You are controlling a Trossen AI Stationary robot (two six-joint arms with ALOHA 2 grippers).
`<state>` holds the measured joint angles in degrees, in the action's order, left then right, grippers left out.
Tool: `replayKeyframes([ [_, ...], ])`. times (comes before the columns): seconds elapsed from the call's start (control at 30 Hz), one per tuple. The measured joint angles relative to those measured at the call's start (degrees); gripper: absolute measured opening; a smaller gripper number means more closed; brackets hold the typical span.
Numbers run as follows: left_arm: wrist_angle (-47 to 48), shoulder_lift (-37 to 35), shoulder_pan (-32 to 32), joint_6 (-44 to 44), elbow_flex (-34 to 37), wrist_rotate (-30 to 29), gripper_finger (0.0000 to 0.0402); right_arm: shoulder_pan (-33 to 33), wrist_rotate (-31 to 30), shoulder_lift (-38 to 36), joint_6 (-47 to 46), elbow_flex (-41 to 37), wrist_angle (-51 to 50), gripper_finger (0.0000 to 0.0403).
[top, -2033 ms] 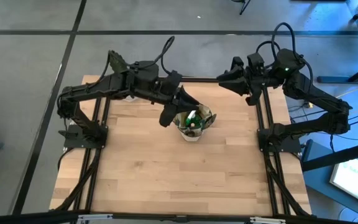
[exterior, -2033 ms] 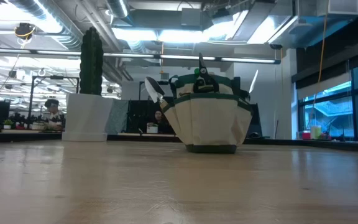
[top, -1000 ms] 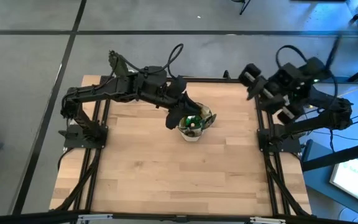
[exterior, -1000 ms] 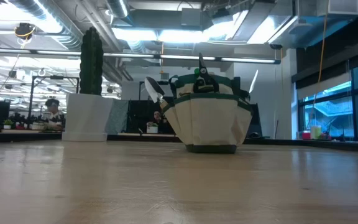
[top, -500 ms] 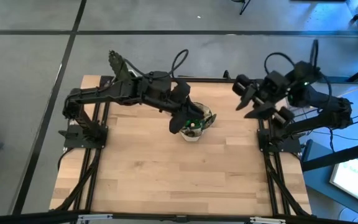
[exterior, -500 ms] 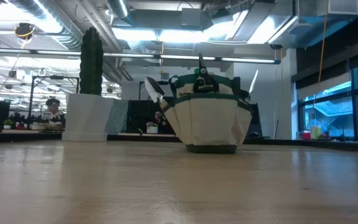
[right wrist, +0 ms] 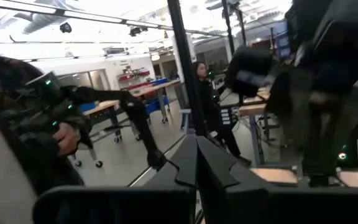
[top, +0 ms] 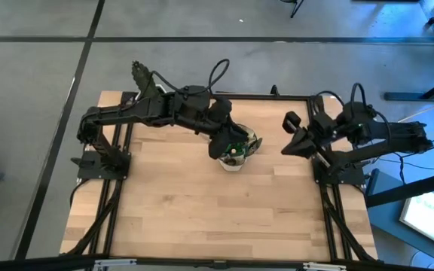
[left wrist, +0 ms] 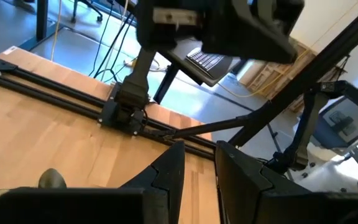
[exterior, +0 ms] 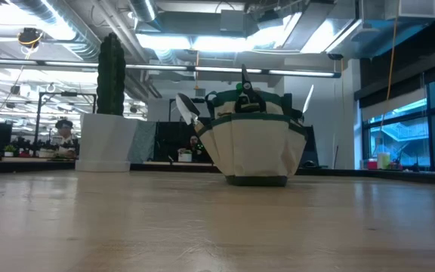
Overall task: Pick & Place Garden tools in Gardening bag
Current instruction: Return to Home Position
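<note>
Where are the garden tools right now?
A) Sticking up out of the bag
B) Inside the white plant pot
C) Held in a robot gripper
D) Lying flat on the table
A: in the low view the silver trowel blade and a black pointed tool poke up out of the soft tan and green fabric gardening bag.

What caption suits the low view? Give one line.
Tan-and-green gardening bag, tools poking out, stands on the wooden table; a potted cactus farther back.
</note>
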<state>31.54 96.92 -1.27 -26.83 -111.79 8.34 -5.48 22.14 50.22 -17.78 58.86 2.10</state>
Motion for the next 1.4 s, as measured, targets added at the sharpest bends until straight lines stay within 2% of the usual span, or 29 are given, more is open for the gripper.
replayKeyframes([
  [0.27,0.00,0.00,-1.24,-0.04,0.00,0.01,0.0086,-1.32,-0.12,-8.60,2.52,-9.35,0.25,0.0002],
  [0.53,-0.01,0.00,-1.95,-0.48,0.00,-0.71,0.0086,-1.32,-5.89,-21.55,0.57,-25.69,11.68,0.0001],
  [0.63,0.01,0.00,-2.05,-0.50,0.00,-1.19,0.0086,-1.32,-4.99,-25.70,0.24,-30.39,14.20,0.0001],
  [0.8,-0.02,0.13,-2.39,-1.15,0.00,-1.94,0.0086,-1.32,-4.19,-31.08,0.58,-35.19,14.54,0.0001],
  [1.07,0.13,0.86,-2.37,-2.66,-0.01,-2.44,0.0086,-1.28,-8.82,-39.70,-0.16,-42.71,15.06,0.0000],
  [1.4,-0.02,0.87,-2.69,-2.97,-0.02,-3.48,0.0086,-1.32,-10.15,-48.00,-2.83,-51.23,14.88,0.0000],
])
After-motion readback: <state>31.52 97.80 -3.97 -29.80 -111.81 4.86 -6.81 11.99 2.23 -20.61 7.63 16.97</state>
